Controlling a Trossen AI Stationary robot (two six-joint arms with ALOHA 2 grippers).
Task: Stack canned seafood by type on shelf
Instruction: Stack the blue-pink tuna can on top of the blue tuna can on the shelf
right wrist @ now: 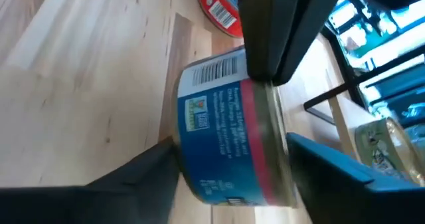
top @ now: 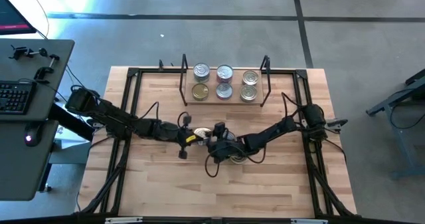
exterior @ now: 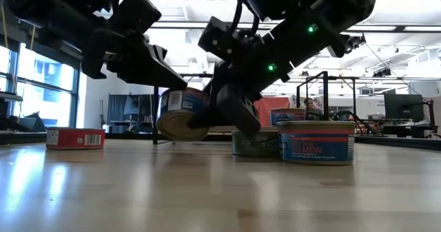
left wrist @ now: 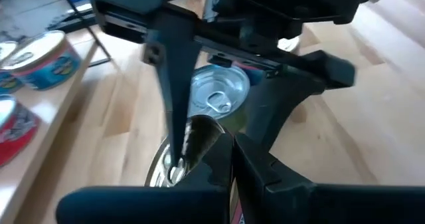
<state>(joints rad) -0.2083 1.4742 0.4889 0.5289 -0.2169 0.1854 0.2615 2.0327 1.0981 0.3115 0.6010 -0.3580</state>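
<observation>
Blue-labelled round tin with a red band sits tilted between the right gripper fingers, which look spread around it, lifted above the wooden surface, probably a handover; left gripper is pinched shut beside it. Black-rod shelf holds six tins.

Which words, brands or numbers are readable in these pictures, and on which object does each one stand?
"MON", the end of a cut-off word: on the blue part of the blue-and-red round tin standing on the table, low view.
Blue-and-red tin between the right gripper's fingers: barcode and small print, too blurred to read.
Flat red tin: barcode only.
</observation>
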